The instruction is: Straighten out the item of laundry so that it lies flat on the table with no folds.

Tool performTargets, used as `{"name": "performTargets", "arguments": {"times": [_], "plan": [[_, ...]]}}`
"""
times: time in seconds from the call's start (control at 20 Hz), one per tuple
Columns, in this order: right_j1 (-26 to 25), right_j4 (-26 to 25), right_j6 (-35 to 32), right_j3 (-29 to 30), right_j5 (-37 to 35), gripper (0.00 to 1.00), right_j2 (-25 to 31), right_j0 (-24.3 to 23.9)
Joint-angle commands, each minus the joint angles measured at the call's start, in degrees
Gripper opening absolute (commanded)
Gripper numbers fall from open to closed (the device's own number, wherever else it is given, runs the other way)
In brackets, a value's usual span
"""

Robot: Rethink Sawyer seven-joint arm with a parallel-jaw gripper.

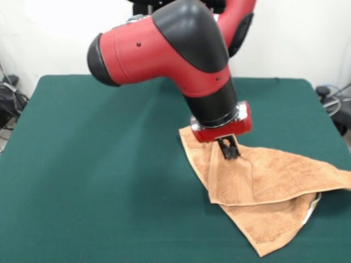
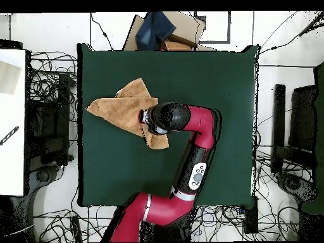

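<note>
The light-brown terry towel point(image 1: 274, 181) lies folded over itself on the dark green table point(image 1: 98, 175), at the right in the front view, with a pointed corner toward the front edge and a bit of white label point(image 1: 314, 206) at its right side. My gripper point(image 1: 229, 151) points down at a tilt onto the towel's upper left part, its fingers close together and pinching the cloth. In the overhead view the towel point(image 2: 120, 106) lies in the table's point(image 2: 209, 82) left half, and the arm's wrist point(image 2: 166, 118) covers the gripper and the towel's right part.
The towel's right tip reaches the table's right edge in the front view. A cardboard box with blue cloth point(image 2: 166, 28) stands beyond the table's top edge in the overhead view. A white surface point(image 2: 12, 120) and cables point(image 2: 50, 88) lie to the left.
</note>
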State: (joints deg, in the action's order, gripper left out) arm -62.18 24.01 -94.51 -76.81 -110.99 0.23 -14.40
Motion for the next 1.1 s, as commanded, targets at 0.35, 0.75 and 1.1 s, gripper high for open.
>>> {"name": "performTargets", "arguments": {"times": [0.35,0.75,1.1], "plan": [[0.5,-8.0,18.0,11.4,7.1,0.00,-4.9,0.1],[0.2,-7.9,16.8,11.5,8.6,0.00,-2.4,2.4],[0.7,-6.9,17.6,13.1,8.3,0.00,-2.4,2.7]]}}
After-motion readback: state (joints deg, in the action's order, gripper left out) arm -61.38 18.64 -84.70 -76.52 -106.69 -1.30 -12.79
